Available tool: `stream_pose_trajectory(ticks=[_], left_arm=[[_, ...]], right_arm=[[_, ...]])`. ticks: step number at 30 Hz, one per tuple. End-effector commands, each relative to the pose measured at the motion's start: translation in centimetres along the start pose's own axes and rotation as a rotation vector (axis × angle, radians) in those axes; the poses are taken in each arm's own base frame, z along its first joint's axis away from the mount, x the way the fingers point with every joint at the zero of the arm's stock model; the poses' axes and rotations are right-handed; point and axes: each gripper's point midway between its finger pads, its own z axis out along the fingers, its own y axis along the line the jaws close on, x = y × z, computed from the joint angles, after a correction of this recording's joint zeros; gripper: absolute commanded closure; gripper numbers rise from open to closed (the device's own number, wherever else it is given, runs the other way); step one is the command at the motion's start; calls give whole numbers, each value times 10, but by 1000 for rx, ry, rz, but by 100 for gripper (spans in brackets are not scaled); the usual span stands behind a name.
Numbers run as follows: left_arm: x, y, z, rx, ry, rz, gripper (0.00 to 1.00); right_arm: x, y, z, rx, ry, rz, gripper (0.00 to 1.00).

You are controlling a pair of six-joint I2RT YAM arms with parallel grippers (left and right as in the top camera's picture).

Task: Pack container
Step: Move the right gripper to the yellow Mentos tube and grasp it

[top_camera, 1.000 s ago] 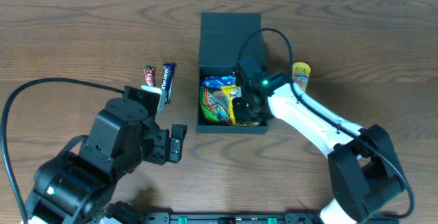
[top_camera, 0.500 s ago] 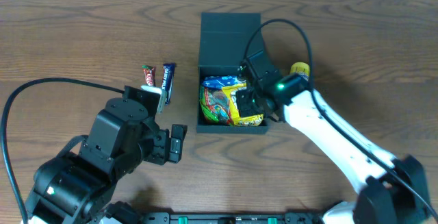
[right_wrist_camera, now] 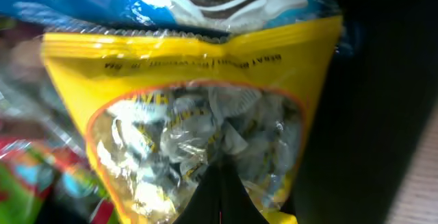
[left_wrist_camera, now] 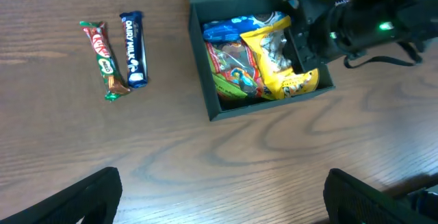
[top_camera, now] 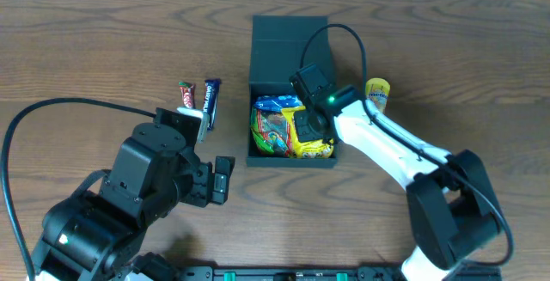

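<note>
The dark teal container [top_camera: 290,161] stands open at mid-table, its flap lid [top_camera: 288,36] lying back. Inside lie a blue cookie packet [top_camera: 277,102], a green-and-red packet [top_camera: 268,131] and a yellow packet [top_camera: 311,143]. My right gripper [top_camera: 311,125] is shut, down inside the container's right side. In the right wrist view its closed tips [right_wrist_camera: 220,176] rest against the yellow packet [right_wrist_camera: 198,114], gripping nothing. My left gripper [top_camera: 223,179] stands open over bare wood to the container's lower left. The left wrist view shows the container [left_wrist_camera: 267,106] ahead of it.
Two chocolate bars lie side by side left of the container, a red one [top_camera: 186,94] and a dark blue one [top_camera: 210,100]. A yellow snack pack [top_camera: 377,94] lies right of the container, beside my right arm. A black cable loops over the lid.
My right arm swung a little to the right and came back left, staying in the container. The yellow packet now shows more fully at the container's front right. The left arm is still.
</note>
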Motion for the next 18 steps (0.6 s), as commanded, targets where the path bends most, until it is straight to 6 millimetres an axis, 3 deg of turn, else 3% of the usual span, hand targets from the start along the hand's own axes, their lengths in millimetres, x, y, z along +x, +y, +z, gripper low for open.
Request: stream_pose_trajectory(ticks=[1,5,8,11,13,15,18], left_arm=[[-3,2,-3,-9,-11,13,5],[-2,2,-3,-9,-11,13,5],[-2,2,-3,-10,-7,13,5],[-2,2,-3,-10,-7,12,5],[-1,2,-3,-11,-5,12,5],[-1,2,-3,-11,-4,12,5],[-1,2,-3,-11,-4,12,5]], right_arm=[[2,-16,19,67,30,21,99],[-2,-13,14,50,17,33,99],[-19,-5,-22,-8,-53,42,99],[-42,-2,-77,-60,-189,54,99],[-56,-14,-118,-44,-315,86,99],[-64,-41,-148,16,-408,146,99],[-62,-82,-153,78,-402,238,90]])
